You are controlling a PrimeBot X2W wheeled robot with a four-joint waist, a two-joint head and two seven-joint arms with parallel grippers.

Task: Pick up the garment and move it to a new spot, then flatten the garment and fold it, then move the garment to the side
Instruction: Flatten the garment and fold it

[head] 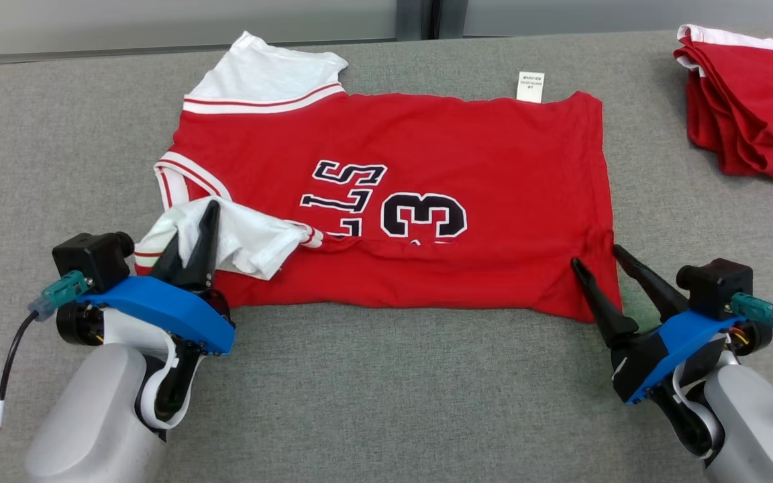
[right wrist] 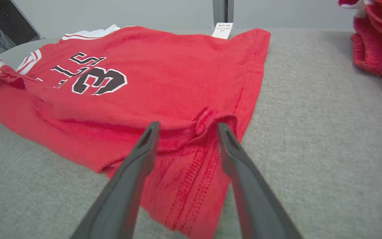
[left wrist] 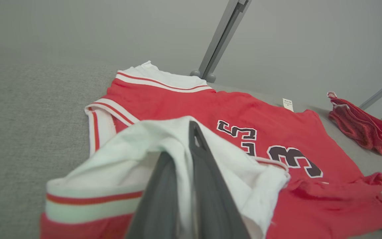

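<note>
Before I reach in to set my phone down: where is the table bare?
Bare: the near table strip before the jersey, between left end effector and right end effector; the stretch left of the jersey; the gap between it and the red pile. Crowded: the jersey's near corners, where both sit.

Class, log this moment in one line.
left hand: shut on sleeve | right hand: open at hem | jersey: near edge folded
</note>
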